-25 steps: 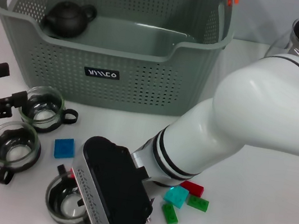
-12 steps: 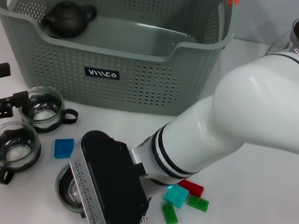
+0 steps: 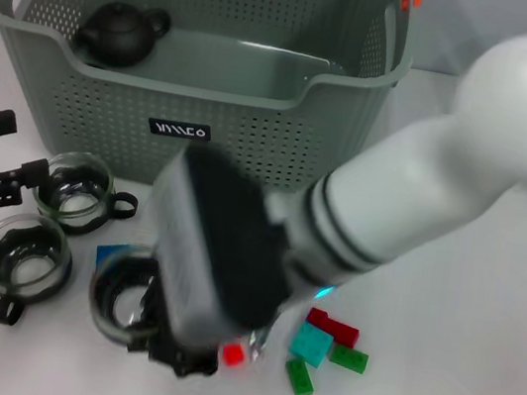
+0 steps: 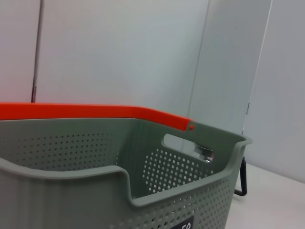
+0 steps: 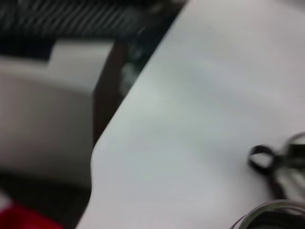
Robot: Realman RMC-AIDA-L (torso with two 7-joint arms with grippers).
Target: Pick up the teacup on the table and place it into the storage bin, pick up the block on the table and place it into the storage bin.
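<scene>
Glass teacup (round, clear) in right gripper, fingers closed on it.

Black teapot, white table

Head view downward over storage bin; left wrist close beside it; right wrist low over table.

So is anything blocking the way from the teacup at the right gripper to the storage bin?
Only the storage bin's own front wall stands between; the teacup at the right gripper must clear that wall. Nothing else visible intervenes.
</scene>
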